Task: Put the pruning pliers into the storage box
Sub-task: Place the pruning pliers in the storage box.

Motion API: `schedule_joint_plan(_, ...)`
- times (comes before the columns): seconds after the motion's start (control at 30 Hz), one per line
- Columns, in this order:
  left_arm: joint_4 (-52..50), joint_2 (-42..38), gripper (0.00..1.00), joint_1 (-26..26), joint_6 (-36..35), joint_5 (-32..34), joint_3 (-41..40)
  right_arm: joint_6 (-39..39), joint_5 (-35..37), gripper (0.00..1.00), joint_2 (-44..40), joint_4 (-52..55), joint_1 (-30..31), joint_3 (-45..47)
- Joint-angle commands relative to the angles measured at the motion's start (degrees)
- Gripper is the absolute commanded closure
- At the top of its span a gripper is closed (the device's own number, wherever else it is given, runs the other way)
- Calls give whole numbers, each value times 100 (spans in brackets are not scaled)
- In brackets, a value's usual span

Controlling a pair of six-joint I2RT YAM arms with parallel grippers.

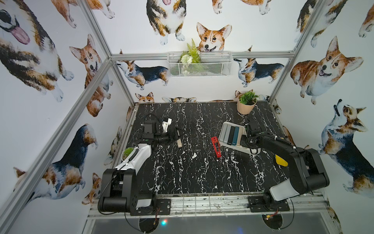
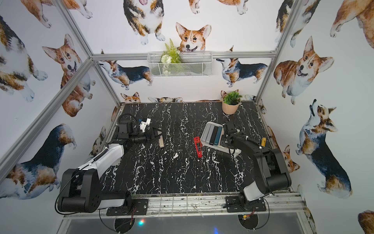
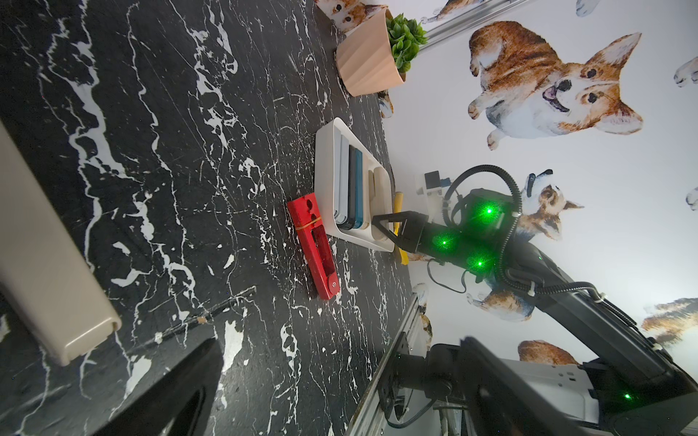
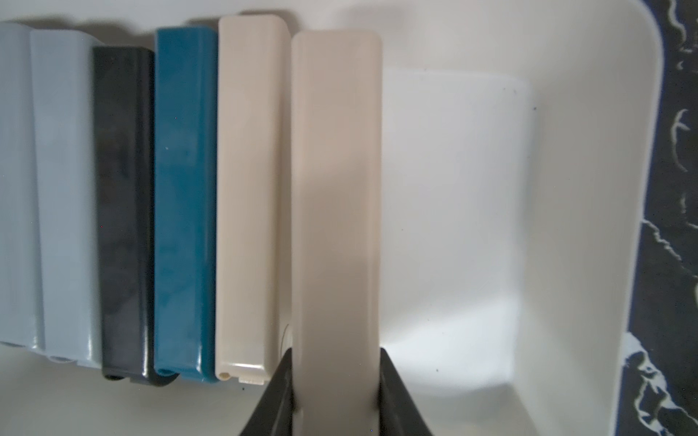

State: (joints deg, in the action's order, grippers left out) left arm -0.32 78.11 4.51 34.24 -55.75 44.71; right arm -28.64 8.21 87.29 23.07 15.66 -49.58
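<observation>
The white storage box (image 1: pixel 224 124) (image 4: pixel 472 188) sits right of centre on the black marble table. Two grey pruning pliers (image 4: pixel 56 188), a black one (image 4: pixel 122 207), a teal one (image 4: pixel 185 188) and a beige one (image 4: pixel 249 188) lie side by side in it. My right gripper (image 4: pixel 336 377) (image 3: pixel 381 230) is shut on a second beige one (image 4: pixel 336 188), held low over the box beside that row. A red one (image 1: pixel 216 146) (image 3: pixel 313 245) lies on the table just left of the box. My left gripper (image 1: pixel 175 134) (image 3: pixel 340 351) is open at the far left, beside a loose beige one (image 1: pixel 179 142) (image 3: pixel 49 245).
A pink pot with a green plant (image 1: pixel 246 104) stands at the back right. A small white pot with a plant (image 1: pixel 127 153) sits by the left arm. A yellow object (image 1: pixel 281 161) lies right of the box. A wire-mesh basket (image 1: pixel 199 63) hangs on the back wall.
</observation>
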Motion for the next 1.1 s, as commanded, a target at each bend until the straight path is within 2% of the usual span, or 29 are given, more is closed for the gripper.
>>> schedule_joint_plan(0.0, 49, 1, 0, -11, -40, -50, 56, -10, -36, 100, 77, -175, -2, -29)
schedule_joint_plan(1.07, 47, 63, 0, 1, -40, -55, 64, 86, 46, 100, 532, -250, -98, -192)
